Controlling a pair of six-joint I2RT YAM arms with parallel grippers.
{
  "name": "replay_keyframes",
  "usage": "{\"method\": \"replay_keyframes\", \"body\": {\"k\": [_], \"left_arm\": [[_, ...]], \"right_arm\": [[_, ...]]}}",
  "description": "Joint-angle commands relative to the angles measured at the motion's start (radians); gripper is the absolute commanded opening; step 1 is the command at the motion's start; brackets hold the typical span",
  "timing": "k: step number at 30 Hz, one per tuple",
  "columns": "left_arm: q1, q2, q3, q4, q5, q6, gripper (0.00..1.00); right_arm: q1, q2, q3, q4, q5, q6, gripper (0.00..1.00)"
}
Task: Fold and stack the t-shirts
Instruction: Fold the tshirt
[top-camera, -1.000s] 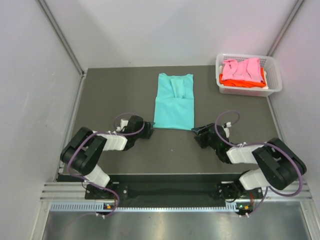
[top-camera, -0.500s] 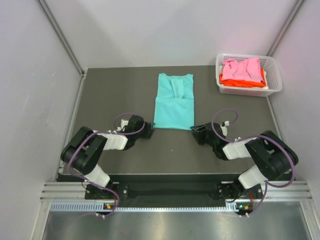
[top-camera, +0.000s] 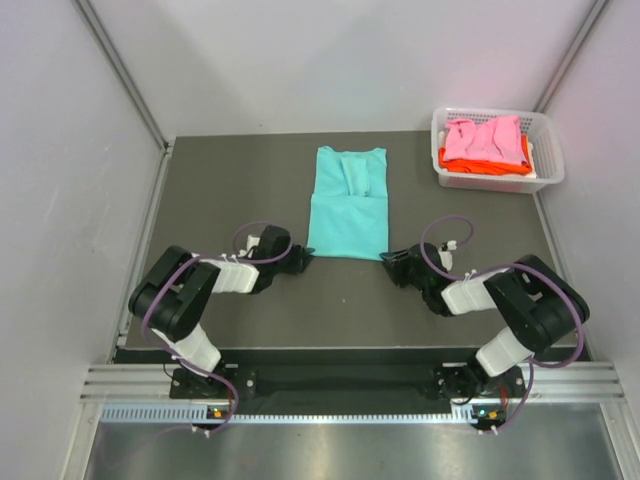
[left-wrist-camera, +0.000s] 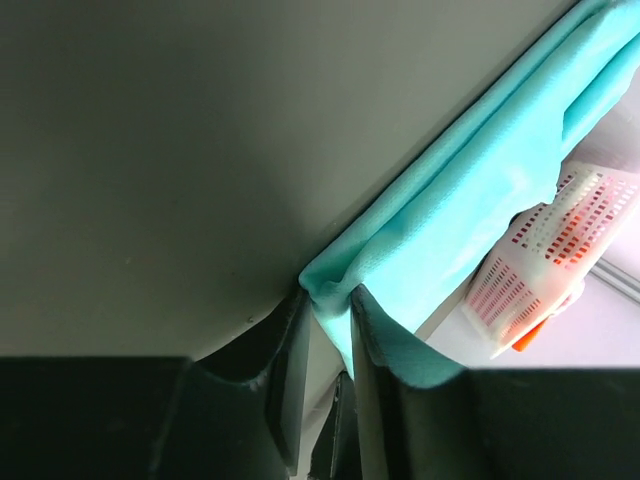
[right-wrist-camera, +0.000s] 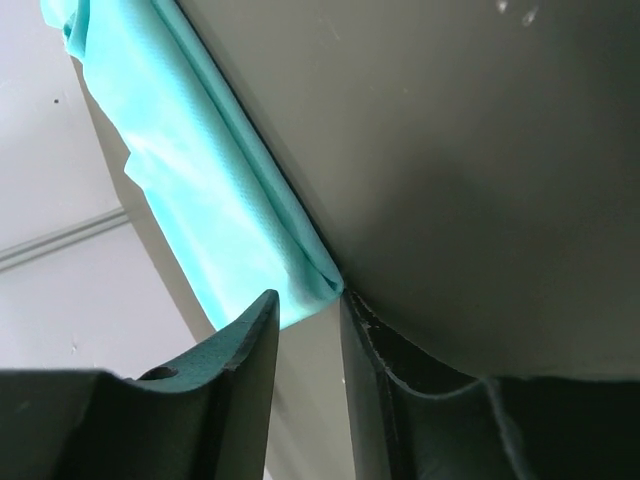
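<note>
Grey table (top-camera: 230, 190) boxed in by white walls (top-camera: 350, 60), seen from above. At mid-table the teal tee (top-camera: 347, 205) lies flat. It is folded into a narrow strip with the sleeves tucked in and the neck toward the far edge.

At the far right corner, well apart from it, sits a white basket (top-camera: 490, 181). It holds a pink tee (top-camera: 483, 135) lying on top of an orange tee (top-camera: 478, 160).

Low over the table, the left gripper (top-camera: 300, 256) is at the near left corner of the teal tee. The right gripper (top-camera: 391, 260) is at its near right corner.

From the left wrist, the cloth corner is bunched between the two black fingers (left-wrist-camera: 285, 380) and touches both, so this gripper is pinching the teal tee. From the right wrist, the fingers (right-wrist-camera: 250, 370) stand a narrow gap apart with the folded corner right at their tips. It is not possible to tell whether they have hold of it. The rest of the teal tee lies on the table.
</note>
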Motion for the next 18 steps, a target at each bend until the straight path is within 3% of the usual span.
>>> {"method": "replay_keyframes", "body": {"k": [1,5,10,18], "left_arm": [[0.015,0.026,-0.01,-0.103,-0.009,0.029,0.28],[0.026,0.046,-0.006,-0.094,0.012,0.035,0.19],[0.037,0.055,-0.01,-0.094,0.037,0.051,0.02],[0.006,-0.049,-0.05,-0.216,0.068,0.078,0.0]], "right_arm": [[0.007,0.039,0.019,-0.071,0.05,-0.001,0.32],[0.002,0.063,0.033,-0.083,0.044,-0.009,0.23],[-0.01,0.063,0.06,-0.144,0.021,-0.055,0.01],[-0.024,-0.059,0.038,-0.249,-0.066,-0.17,0.0]]}}
